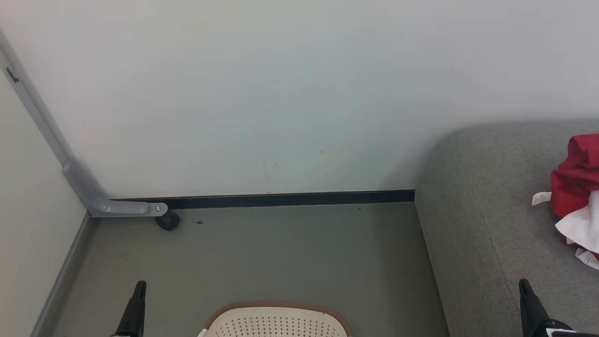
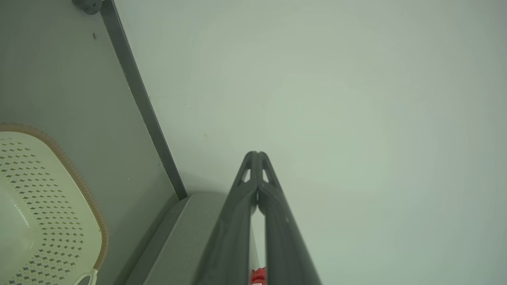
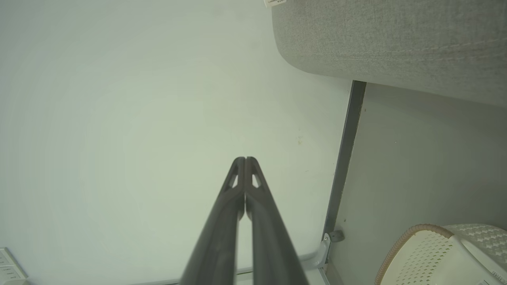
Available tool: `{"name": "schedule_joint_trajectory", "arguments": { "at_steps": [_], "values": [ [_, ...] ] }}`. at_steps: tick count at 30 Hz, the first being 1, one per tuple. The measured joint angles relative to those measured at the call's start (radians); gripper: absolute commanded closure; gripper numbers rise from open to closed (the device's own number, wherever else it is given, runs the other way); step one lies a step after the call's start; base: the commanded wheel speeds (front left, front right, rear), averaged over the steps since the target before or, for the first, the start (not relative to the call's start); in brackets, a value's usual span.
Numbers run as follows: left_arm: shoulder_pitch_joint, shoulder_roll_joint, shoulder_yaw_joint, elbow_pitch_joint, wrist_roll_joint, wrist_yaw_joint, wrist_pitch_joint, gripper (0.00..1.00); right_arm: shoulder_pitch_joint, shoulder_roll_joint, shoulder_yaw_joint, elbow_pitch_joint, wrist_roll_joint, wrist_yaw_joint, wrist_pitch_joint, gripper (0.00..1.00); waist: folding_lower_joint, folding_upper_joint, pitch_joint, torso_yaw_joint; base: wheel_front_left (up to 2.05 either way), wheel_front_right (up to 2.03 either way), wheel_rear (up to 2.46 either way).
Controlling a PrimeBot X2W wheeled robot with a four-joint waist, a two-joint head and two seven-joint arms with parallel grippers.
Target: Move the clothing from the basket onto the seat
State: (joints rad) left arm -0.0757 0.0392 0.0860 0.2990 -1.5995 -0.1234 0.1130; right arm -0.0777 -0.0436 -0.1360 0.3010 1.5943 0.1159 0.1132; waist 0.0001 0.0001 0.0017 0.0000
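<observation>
- Starting at the lower left of the head view, the left tool (image 1: 140, 285) pokes up from the bottom edge, its two dark fingers pressed together and holding nothing. In the left wrist view it (image 2: 256, 155) points at the bare wall (image 2: 356, 118), fingertips meeting.
- Left of centre, a grey bracket ends in a small black caster (image 1: 167, 220) on the floor (image 1: 281, 252), well apart from everything else.
- Bottom centre: the basket (image 1: 281, 305) shows just its far rim and a strip of perforated wall. The parts of its inside seen from the wrist views (image 2: 43, 198) (image 3: 420, 253) hold no red fabric. The rest is out of frame, so I cannot tell whether it is fully emptied.
- Right side: the sofa (image 1: 486, 224) fills the lower right corner.
- Far right edge: the clothing (image 1: 578, 182), red with white panels and a white tag (image 1: 541, 198), lies bunched on the sofa cushion, so at least part of the job looks done, and it may be near its end.
- Lower right: the right tool (image 1: 523, 283) rises over the sofa's front, fingers together and empty. Its wrist view (image 3: 245, 160) also aims at the wall. Both arms look parked low and level, near neither basket nor clothing.
</observation>
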Motion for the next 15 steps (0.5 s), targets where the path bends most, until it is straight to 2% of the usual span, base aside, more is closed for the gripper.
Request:
{"name": "schedule_joint_trajectory", "arguments": {
  "at_steps": [15],
  "values": [
    [0.000, 0.000, 0.000, 0.000, 0.000, 0.000, 0.000, 1.00, 0.000, 0.000, 0.000, 0.000, 0.000, 0.000, 0.000, 1.00, 0.0000, 0.0000, 0.000, 0.000, 0.00, 0.00, 0.00]
  ]
}}
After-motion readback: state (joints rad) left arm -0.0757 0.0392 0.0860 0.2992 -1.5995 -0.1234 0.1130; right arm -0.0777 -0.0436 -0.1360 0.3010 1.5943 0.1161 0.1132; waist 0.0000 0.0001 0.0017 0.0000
